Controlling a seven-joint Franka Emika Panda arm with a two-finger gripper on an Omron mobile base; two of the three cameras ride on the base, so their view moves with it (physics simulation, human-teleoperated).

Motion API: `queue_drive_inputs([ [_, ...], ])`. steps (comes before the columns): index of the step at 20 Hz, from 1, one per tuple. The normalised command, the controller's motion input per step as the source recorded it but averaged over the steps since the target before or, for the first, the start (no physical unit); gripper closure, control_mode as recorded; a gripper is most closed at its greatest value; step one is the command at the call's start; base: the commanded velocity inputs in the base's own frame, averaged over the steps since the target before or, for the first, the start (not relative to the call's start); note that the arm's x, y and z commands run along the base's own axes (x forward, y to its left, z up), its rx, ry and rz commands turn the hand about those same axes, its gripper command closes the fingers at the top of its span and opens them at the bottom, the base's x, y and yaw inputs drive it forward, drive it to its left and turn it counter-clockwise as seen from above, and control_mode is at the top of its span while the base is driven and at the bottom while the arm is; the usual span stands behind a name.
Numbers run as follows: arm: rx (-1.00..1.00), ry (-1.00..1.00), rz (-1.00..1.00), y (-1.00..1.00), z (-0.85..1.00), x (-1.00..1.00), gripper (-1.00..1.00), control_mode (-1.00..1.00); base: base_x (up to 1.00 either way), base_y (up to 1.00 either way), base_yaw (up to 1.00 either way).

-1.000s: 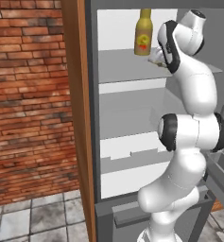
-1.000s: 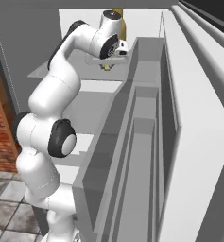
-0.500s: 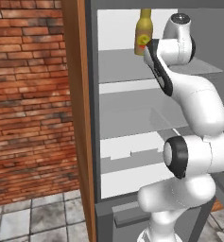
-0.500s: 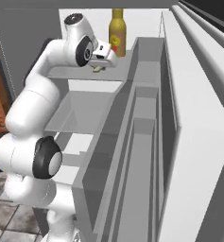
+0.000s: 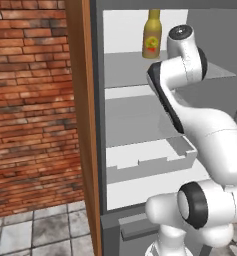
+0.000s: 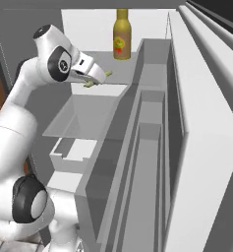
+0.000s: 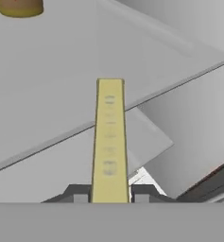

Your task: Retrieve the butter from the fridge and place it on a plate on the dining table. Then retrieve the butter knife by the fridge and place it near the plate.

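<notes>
The fridge point(image 5: 140, 117) stands open with its white shelves showing. In the hand view a long pale-yellow butter stick point(image 7: 109, 137) runs straight out from between my gripper's point(image 7: 110, 194) fingertips, which are shut on its near end. Seen from the right base view, the gripper point(image 6: 99, 78) hovers just above the upper shelf of the fridge point(image 6: 105, 110), near that shelf's front left, with a bit of the butter point(image 6: 108, 74) sticking out past the hand. In the left base view the arm's own links hide the hand. The plate, dining table and butter knife are out of view.
A yellow-brown bottle point(image 5: 151, 34) point(image 6: 121, 34) stands at the back of the upper shelf, beyond the hand. The open door's grey racks point(image 6: 152, 147) fill the right side. A wooden panel point(image 5: 82, 125) and a brick wall point(image 5: 30, 100) lie left of the fridge. A drawer bin point(image 5: 155, 160) sits lower.
The arm has drawn back from the bottle end of the upper shelf toward the shelf's front, lowering a little, with the butter still held.
</notes>
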Motion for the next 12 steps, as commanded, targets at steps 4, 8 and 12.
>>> queue_drive_inputs([
  [4,0.00,-0.01,-0.13,0.01,0.08,-1.00,1.00,-1.00,0.00,0.00,0.00],
  [8,0.01,-0.09,-0.01,0.35,-0.02,-1.00,1.00,-1.00,0.00,0.00,0.00],
  [12,0.07,-0.06,0.07,0.43,-0.09,-1.00,1.00,-1.00,0.00,0.00,0.00],
])
